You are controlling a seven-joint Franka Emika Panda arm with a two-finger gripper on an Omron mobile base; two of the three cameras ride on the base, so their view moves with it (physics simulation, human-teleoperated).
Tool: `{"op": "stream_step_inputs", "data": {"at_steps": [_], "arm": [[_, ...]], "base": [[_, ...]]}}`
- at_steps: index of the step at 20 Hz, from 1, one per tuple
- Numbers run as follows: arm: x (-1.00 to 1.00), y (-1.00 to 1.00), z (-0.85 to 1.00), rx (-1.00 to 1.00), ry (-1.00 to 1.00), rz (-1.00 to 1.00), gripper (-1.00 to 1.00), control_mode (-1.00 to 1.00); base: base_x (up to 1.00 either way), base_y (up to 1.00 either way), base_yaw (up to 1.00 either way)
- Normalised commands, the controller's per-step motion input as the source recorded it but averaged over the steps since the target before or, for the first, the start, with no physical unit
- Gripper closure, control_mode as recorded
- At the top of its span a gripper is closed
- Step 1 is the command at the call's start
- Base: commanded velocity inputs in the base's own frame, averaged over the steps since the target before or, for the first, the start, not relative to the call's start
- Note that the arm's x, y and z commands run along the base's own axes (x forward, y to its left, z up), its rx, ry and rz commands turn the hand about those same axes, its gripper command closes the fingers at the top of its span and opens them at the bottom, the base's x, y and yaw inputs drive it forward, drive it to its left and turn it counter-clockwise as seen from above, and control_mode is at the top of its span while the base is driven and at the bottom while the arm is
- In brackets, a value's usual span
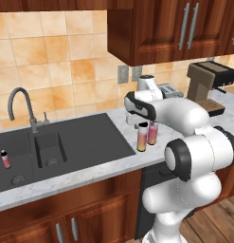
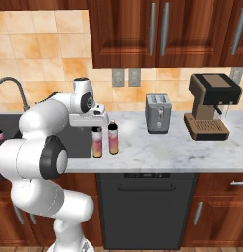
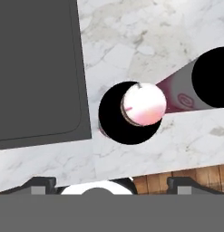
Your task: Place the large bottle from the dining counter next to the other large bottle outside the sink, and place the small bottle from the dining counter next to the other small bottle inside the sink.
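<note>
Large bottles (image 1: 142, 136), cylindrical, black-capped, upright on veined marble counter (image 1: 113, 163), beside sink (image 1: 90, 140)

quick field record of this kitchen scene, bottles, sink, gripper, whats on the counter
gripper: directly above the left of two large bottles, not visibly gripping; open or shut cannot be told
large bottle under gripper: upright on the marble, just right of the sink
other large bottle: upright close beside it
small bottle: upright in the sink's left basin
sink: dark, with faucet behind it
counter: also holds a toaster and a coffee machine
</note>
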Motion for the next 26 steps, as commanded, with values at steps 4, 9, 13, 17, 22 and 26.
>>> {"op": "stream_step_inputs", "data": {"at_steps": [4, 9, 13, 17, 22, 26], "arm": [[-0.22, 0.0, 0.09, 0.02, -0.05, 0.0, -1.0, -1.0], [-0.46, 0.0, 0.21, 0.02, -0.06, 0.0, -1.0, -1.0], [-0.64, 0.0, 0.24, 0.04, -0.1, 0.0, -1.0, -1.0], [-0.77, 0.0, 0.21, 0.06, -0.11, 0.0, -1.0, -1.0], [-0.74, 0.0, 0.09, 0.02, -0.04, 0.0, -1.0, -1.0], [-0.63, -0.05, 0.29, 0.0, 0.0, 0.01, -1.0, -1.0]], "base": [[0.0, 0.0, 0.0], [0.0, 0.0, 0.0], [0.0, 0.0, 0.0], [0.0, 0.0, 0.0], [0.0, 0.0, 0.0], [0.0, 0.0, 0.0]]}}
